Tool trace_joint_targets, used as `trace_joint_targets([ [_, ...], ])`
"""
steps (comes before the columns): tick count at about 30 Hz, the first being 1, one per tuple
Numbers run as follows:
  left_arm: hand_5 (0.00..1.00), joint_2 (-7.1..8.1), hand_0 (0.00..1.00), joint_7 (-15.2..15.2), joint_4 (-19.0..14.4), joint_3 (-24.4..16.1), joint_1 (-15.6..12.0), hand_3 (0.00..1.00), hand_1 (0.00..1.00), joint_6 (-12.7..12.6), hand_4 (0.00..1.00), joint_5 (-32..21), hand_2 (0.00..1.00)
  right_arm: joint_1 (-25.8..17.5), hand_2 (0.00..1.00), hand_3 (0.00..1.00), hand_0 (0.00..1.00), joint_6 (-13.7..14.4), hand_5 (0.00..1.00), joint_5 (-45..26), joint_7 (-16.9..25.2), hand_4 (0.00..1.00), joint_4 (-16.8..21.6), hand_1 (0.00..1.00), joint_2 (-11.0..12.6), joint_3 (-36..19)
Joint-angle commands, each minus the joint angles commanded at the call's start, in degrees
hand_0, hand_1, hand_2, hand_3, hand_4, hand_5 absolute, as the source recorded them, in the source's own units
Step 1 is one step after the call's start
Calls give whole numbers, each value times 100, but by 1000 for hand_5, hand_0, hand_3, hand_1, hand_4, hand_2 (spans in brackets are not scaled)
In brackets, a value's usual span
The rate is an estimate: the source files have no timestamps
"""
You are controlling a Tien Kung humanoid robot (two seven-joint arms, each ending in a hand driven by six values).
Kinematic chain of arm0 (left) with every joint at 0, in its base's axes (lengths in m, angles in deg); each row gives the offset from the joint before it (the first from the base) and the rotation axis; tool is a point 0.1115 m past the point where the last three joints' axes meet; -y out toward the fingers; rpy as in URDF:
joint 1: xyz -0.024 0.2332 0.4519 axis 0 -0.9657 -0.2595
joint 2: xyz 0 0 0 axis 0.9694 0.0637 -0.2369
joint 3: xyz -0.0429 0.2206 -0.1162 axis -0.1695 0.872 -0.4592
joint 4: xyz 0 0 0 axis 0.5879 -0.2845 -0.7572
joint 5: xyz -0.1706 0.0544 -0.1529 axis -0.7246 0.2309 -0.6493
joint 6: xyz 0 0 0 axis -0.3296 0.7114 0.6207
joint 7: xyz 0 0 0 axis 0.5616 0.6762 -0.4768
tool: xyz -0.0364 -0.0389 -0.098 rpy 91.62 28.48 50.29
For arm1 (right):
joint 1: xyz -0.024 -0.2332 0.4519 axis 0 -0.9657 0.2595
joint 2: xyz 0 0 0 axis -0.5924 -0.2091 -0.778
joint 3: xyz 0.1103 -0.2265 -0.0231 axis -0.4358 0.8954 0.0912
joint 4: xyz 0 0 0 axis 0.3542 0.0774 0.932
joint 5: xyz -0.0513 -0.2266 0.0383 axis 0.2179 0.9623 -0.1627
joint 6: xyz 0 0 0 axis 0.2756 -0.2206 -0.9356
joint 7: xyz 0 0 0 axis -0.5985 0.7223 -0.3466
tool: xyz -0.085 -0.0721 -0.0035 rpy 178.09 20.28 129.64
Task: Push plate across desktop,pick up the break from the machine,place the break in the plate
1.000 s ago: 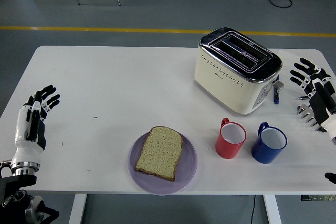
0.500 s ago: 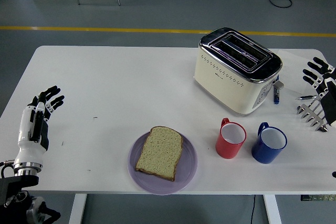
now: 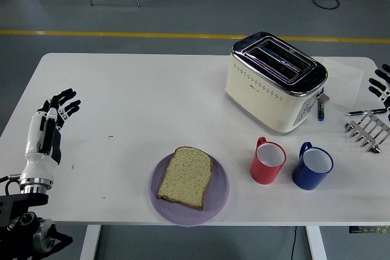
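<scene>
Black and white left hand (image 3: 53,117) hovers over the desk's left edge, fingers spread, nothing in it. Right hand (image 3: 382,83) barely in view at the right edge; only a few fingertips show, splayed and holding nothing that can be seen. Neither hand is near the task's things.

Out from the left hand, across bare white desk (image 3: 140,95): purple plate (image 3: 220,194) sits near the front edge, centre. One slice of bread (image 3: 186,176) lies flat on it, crust all round, its back end reaching over the rim. Judged from that, placing looks done.

Further right: red mug (image 3: 268,161) and blue mug (image 3: 312,165) side by side, apart from the plate. Behind them the cream toaster (image 3: 268,92), chrome top, both slots showing no bread. A small metal rack (image 3: 368,131) and a pen (image 3: 364,112) lie by the right hand.

Handling, as judgement:
- Bread: light, soft, porous. Would crush or tear under a hard pinch. Best taken at opposite crust edges, where it is firmest, with light pressure.
- Plate: stiff, smooth, likely slides easily on this desk. Push low at the rim, flat-fingered, so it does not tip or spin. Near the front edge, so any push should go away from it.
</scene>
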Motion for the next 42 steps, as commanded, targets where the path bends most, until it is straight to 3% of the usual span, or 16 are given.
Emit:
trace_joint_targets([
  [5, 903, 12, 745, 20, 4, 32, 126, 735, 741, 3, 512, 10, 797, -26, 821, 803, 883, 13, 613, -78, 0, 488, -9, 791, 10, -113],
  [42, 918, 7, 756, 54, 82, 110, 270, 754, 756, -61, 524, 28, 808, 101, 819, 799, 881, 112, 606, -121, 23, 488, -51, 789, -49, -264],
])
